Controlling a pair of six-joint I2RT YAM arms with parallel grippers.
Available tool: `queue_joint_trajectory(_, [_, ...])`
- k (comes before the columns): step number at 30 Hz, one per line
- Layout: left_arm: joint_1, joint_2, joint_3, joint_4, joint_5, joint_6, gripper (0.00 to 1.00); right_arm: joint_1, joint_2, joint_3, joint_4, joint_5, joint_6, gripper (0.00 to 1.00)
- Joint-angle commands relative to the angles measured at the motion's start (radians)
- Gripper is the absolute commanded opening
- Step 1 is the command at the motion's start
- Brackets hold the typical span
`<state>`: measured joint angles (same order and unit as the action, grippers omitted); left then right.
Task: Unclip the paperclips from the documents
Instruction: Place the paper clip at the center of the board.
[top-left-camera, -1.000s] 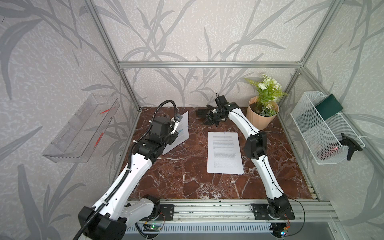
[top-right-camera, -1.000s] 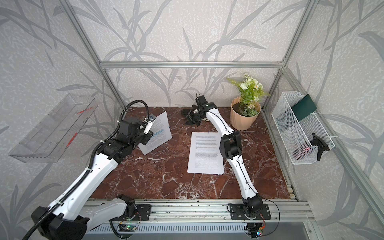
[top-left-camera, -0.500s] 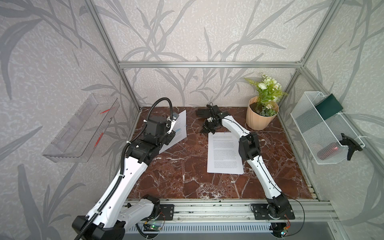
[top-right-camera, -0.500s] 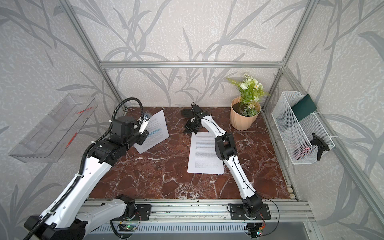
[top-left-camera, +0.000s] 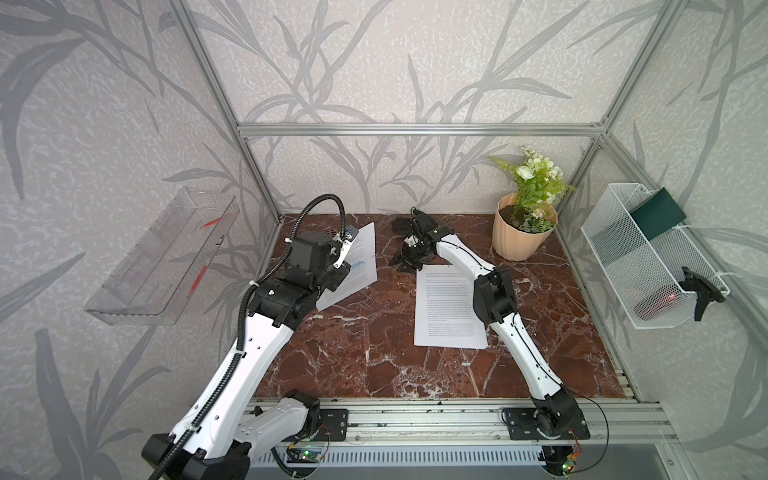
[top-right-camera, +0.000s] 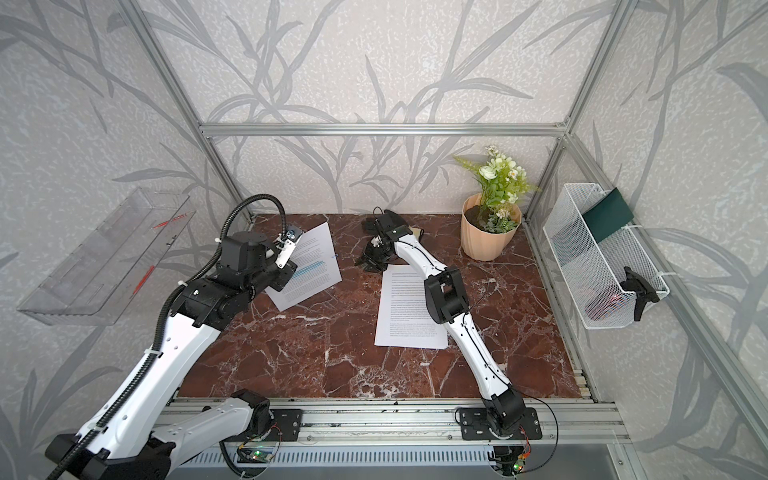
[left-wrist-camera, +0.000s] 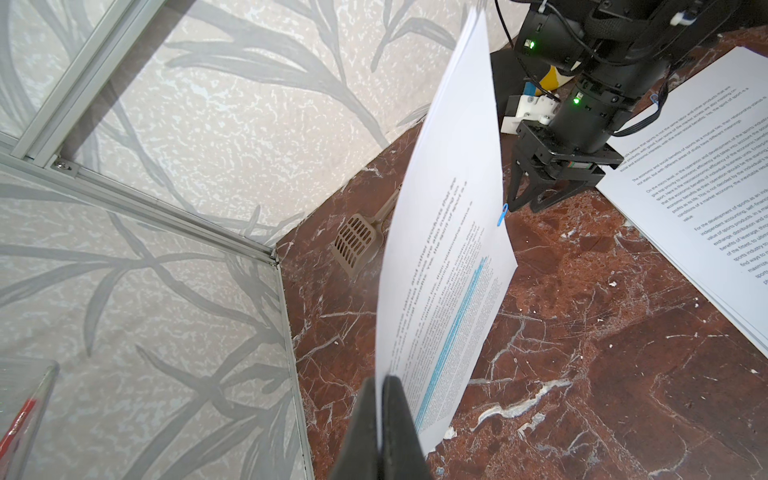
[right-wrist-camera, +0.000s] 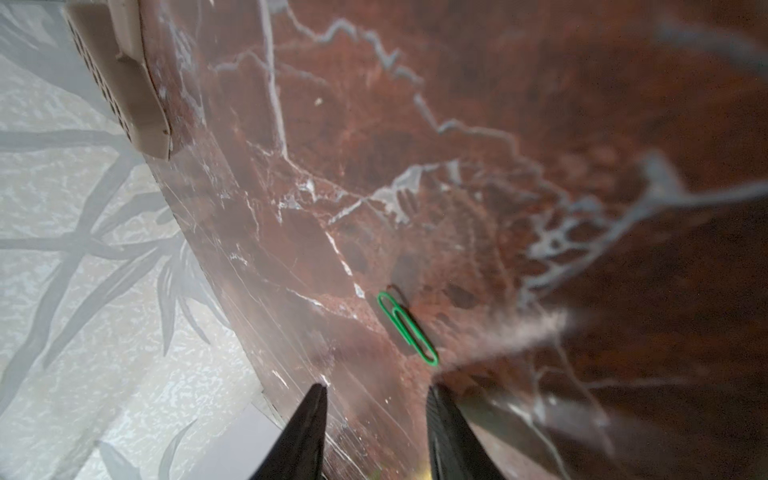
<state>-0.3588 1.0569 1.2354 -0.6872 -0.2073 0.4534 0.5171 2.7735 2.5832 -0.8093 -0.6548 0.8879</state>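
Note:
My left gripper (left-wrist-camera: 380, 399) is shut on the left side edge of the blue-highlighted document (left-wrist-camera: 449, 249), which it holds tilted up off the marble at the back left (top-left-camera: 361, 257). A blue paperclip (left-wrist-camera: 502, 214) sits on that document's side edge. My right gripper (left-wrist-camera: 528, 199) hangs open just over the marble, with nothing between its fingers. A green paperclip (right-wrist-camera: 407, 328) lies loose on the marble just ahead of the right gripper (right-wrist-camera: 376, 390). The other document (top-left-camera: 449, 307) lies flat mid-table, with a small bluish clip (left-wrist-camera: 654, 98) at its top edge.
A potted plant (top-left-camera: 521, 235) stands at the back right. On the right wall hangs a white wire basket (top-left-camera: 648, 257), and on the left wall a clear tray (top-left-camera: 166, 257). A beige slotted scoop (left-wrist-camera: 357, 245) lies in the back left corner.
My right arm has come down at the back middle to just over the marble. The left arm has carried its document a little higher.

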Motion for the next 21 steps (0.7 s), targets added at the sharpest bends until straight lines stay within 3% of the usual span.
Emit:
queue_joint_trajectory(1, [0.004,-0.014,0.041,-0.023,0.01,0.018,0.0,-0.01,-0.055,0.003,-0.056,0.021,-0.041,0.47])
queue_joint_trajectory(7, [0.005,-0.023,0.065,-0.038,0.014,0.004,0.0,-0.016,-0.193,-0.039,-0.171,0.037,-0.179,0.53])
queue_joint_trajectory(9, [0.004,-0.023,0.087,-0.068,0.068,-0.002,0.0,-0.02,-0.253,-0.071,-0.192,0.023,-0.267,0.54])
queue_joint_trajectory(15, [0.004,0.004,0.178,-0.213,0.308,-0.054,0.0,-0.033,-0.476,-0.341,0.031,-0.233,-0.528,0.58])
queue_joint_trajectory(21, [0.004,-0.003,0.215,-0.283,0.412,-0.12,0.0,-0.064,-0.65,-0.548,0.09,-0.305,-0.712,0.62])
